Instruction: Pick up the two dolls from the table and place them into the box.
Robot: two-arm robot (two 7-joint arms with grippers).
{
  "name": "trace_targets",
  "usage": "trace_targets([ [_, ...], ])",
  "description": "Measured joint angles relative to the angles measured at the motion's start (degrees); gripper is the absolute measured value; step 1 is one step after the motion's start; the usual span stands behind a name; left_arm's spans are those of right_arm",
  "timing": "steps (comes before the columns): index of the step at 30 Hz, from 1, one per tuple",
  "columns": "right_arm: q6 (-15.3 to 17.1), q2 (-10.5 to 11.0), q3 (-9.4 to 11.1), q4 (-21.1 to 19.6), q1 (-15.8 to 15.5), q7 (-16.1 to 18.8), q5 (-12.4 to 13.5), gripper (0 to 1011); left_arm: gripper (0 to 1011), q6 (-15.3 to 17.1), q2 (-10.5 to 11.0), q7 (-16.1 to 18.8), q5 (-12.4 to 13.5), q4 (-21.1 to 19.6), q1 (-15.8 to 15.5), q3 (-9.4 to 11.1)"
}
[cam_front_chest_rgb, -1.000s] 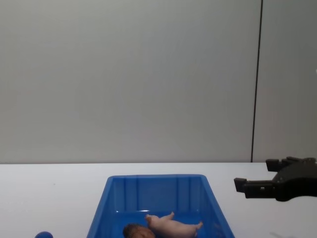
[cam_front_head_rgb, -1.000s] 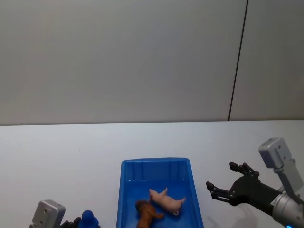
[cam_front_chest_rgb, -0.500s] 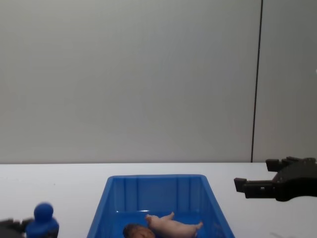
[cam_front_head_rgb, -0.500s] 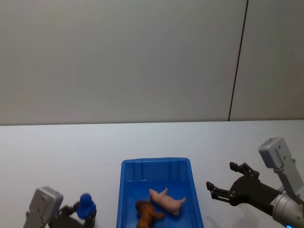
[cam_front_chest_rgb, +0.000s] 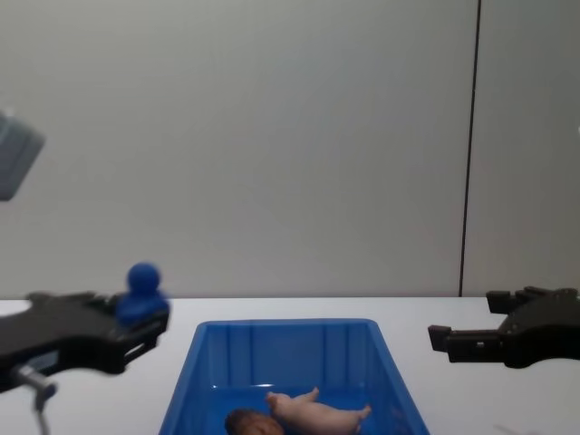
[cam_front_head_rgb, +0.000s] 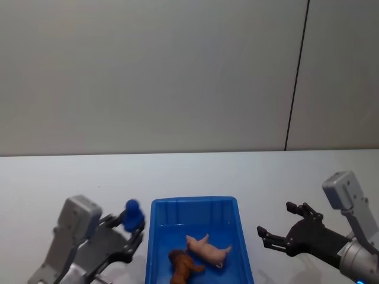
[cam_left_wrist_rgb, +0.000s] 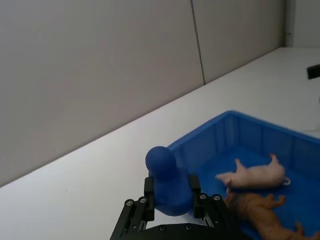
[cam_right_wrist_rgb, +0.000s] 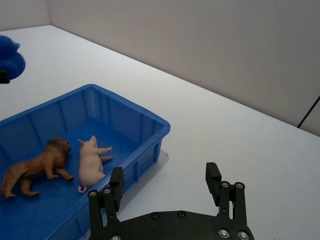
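Both dolls lie inside the blue box point(cam_front_head_rgb: 193, 203): the pale pink pig point(cam_front_head_rgb: 207, 250) on its side and the brown lion point(cam_front_head_rgb: 182, 266) beside it. In the right wrist view the pig point(cam_right_wrist_rgb: 91, 162) and lion point(cam_right_wrist_rgb: 37, 165) rest on the box floor. My left gripper point(cam_front_head_rgb: 131, 228) hovers just left of the box's rim, raised off the table point(cam_front_head_rgb: 71, 177), shut on a small round-topped blue object point(cam_front_head_rgb: 132, 214). The left wrist view shows that blue object point(cam_left_wrist_rgb: 167, 182) clamped between the fingers. My right gripper point(cam_front_head_rgb: 275, 219) hangs open and empty to the right of the box.
A plain grey wall with a dark vertical seam point(cam_front_head_rgb: 296, 77) stands behind the table. White tabletop stretches on both sides of the box and behind it.
My left gripper has risen from the lower left corner, carrying the blue object up and toward the box's left rim. The right gripper and both dolls have stayed put.
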Motion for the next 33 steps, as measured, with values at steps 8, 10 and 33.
trace_targets([
  [8,0.0,0.0,0.0,0.0,0.0,0.0,0.0,1001,486,-0.19,-4.59,-4.51,2.34,2.06,-4.56,1.73],
  [10,0.0,0.0,0.0,0.0,0.0,0.0,0.0,1001,547,-0.29,-5.37,-5.26,2.68,2.69,-5.33,2.04],
  [33,0.0,0.0,0.0,0.0,0.0,0.0,0.0,1001,1000,-4.19,-9.71,-11.71,3.63,6.59,-10.36,3.17],
])
